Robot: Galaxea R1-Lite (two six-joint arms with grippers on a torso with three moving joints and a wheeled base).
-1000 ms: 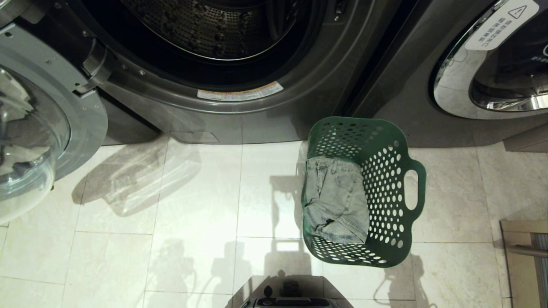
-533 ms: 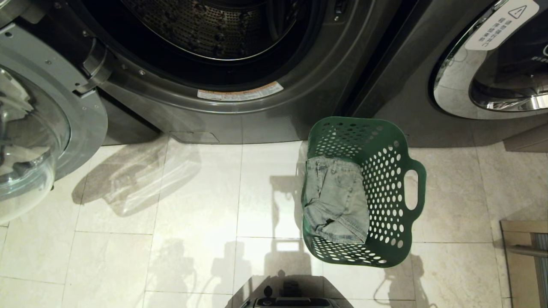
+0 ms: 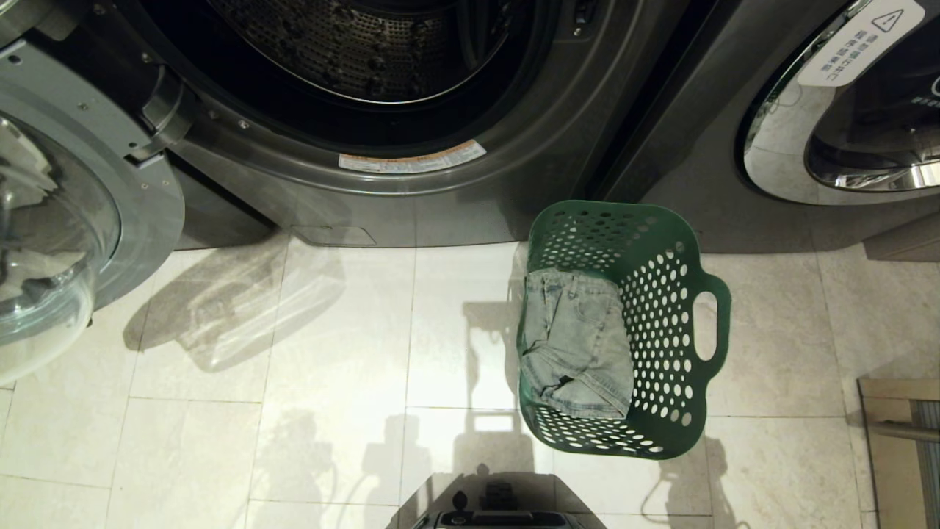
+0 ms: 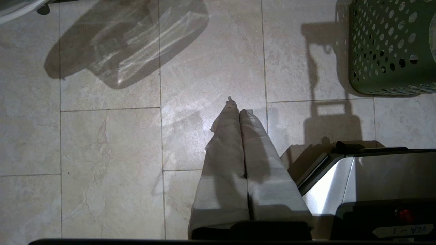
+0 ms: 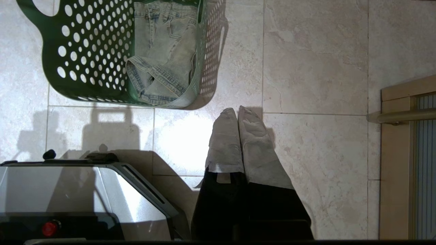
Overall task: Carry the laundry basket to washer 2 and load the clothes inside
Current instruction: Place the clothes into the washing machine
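The dark green laundry basket (image 3: 661, 323) stands on the tiled floor, close to the foot of the washers. The clothes (image 3: 576, 342), a folded pale denim garment, lie inside against its left wall. A dark grey front-loading washer (image 3: 382, 169) fills the top of the head view with its drum (image 3: 367, 44) exposed; no numeral shows, so I cannot tell whether it is washer 2. My left gripper (image 4: 236, 105) hangs shut and empty over bare tiles, well apart from the basket (image 4: 388, 51). My right gripper (image 5: 237, 112) is shut and empty too, near one corner of the basket (image 5: 92, 51) and the clothes (image 5: 163, 51).
The washer's round glass door (image 3: 66, 220) is swung wide open at the left. A second grey washer (image 3: 844, 117) with its door closed stands at the right. My base (image 3: 492, 514) is at the bottom edge. A wooden frame (image 3: 899, 441) stands at the far right.
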